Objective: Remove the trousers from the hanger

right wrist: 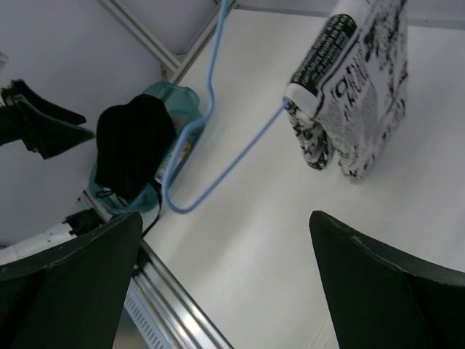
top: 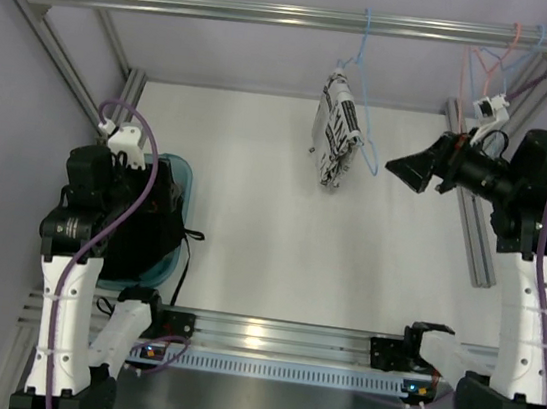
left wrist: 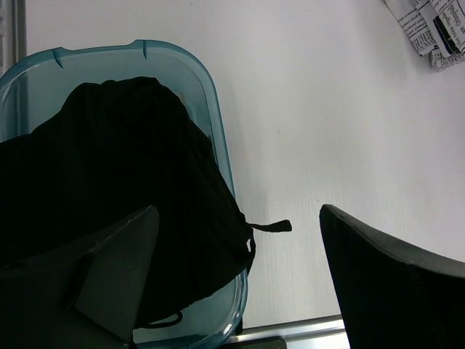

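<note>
Right pincer point(right wrist: 225, 280) status: I read its two fingers as spread wide apart with nothing between them. It is raised off the tabletop point(top: 272, 214), level with and to the right of the trousers point(top: 338, 137), aimed at them but not touching. Left pincer point(left wrist: 240, 280) status: fingers likewise apart and empty. It hangs over one teal bin point(left wrist: 218, 123) on the left side of the tabletop. I count one black cloth bundle point(left wrist: 123, 160) in that bin, with a drawstring trailing over the rim. I count one pair of trousers, printed in black newspaper lettering, folded over the lower bar of one light blue hanger point(right wrist: 211, 91). The hanger's hook sits on the aluminium rail point(top: 229, 7) across the far top of the frame, so the garment hangs above the far middle of the tabletop. More wire hangers point(top: 495, 57), pink and pale blue, are bunched at the right end of the same rail. I cannot count them reliably.
</note>
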{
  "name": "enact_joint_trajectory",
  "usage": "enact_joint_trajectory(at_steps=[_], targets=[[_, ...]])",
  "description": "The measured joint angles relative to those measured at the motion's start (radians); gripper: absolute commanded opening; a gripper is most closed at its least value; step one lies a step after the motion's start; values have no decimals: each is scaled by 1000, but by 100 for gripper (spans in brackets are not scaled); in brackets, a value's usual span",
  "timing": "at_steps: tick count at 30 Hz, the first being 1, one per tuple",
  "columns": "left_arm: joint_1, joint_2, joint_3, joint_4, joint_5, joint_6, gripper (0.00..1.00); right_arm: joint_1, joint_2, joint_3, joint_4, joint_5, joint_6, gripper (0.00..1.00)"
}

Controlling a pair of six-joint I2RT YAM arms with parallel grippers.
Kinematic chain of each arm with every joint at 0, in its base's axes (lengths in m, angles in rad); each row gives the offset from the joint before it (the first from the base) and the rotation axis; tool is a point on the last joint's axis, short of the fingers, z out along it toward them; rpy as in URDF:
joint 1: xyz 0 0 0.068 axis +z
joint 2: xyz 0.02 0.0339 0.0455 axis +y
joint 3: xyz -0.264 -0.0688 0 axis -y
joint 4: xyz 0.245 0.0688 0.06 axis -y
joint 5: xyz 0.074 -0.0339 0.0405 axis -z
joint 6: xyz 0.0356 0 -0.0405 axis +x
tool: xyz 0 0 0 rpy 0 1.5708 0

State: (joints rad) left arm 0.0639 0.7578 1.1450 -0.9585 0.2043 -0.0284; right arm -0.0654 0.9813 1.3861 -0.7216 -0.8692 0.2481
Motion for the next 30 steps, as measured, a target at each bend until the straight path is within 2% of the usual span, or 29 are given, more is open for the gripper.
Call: enact_joint_trajectory(at_steps=[5, 9, 17, 23, 29, 30], targets=[[0, 0, 0, 0, -22, -3, 98, 161, 125, 75, 72, 46, 89, 99], [0, -2, 1, 0, -42, -3, 98, 177, 200, 101, 153, 80, 189, 100], [0, 0, 1, 0, -64, -3, 98, 249, 369, 231, 282, 112, 351, 94], [0, 5, 2, 0, -72, -3, 98, 280, 450, 227, 372, 84, 485, 86], [0, 11, 2, 0, -76, -3, 98, 303, 470, 174, 477, 69, 595, 74], [0, 13, 2, 0, -75, -3, 98, 307, 470, 159, 503, 69, 613, 69]])
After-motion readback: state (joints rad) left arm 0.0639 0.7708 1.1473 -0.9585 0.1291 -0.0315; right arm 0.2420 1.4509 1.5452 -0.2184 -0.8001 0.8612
